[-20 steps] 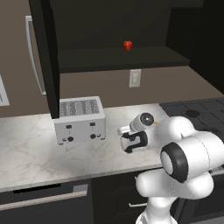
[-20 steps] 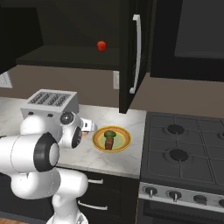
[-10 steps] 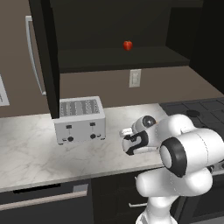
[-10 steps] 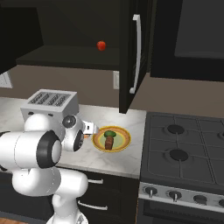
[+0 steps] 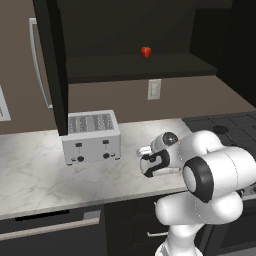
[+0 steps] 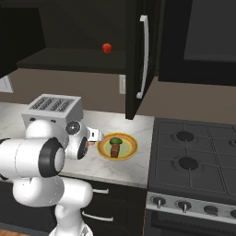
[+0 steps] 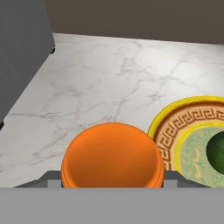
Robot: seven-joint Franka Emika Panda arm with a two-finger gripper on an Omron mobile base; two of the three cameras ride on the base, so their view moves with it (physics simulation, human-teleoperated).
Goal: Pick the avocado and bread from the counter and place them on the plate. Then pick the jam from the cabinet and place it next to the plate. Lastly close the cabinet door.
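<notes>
The step in hand looks like setting the jam (image 7: 112, 154) down beside the plate (image 7: 175, 127). In the hand view the jar's orange lid sits at the bottom centre, right between where the finger tips rise, so I judge the end effector (image 5: 148, 164) to be clenched on the jam, with the finger tips themselves showing on both sides of the lid. The yellow rim of the plate curves just beside the lid at the lower right, and a dark green edge of the avocado (image 7: 216, 149) shows at the right border.

In the right base view the plate lies at the middle of the frame on the surface (image 6: 120, 167), with the avocado and the bread (image 6: 115, 150) both on it, so the first part of the task appears done. The end effector hangs low over the marble, just left of the plate in that view; the toaster (image 5: 91, 136) stands further left in the left base view.

To do this well, lower straight down onto bare marble and keep the jar clear of the plate rim, since the two already look close; a nudge toward the toaster side would be safer than one toward the plate. Release only once the base rests flat. The cabinet door (image 6: 138, 55) stands ajar at the upper middle and remains to be closed, and a red round fruit (image 5: 146, 51) sits on the cabinet (image 5: 135, 67) shelf
</notes>
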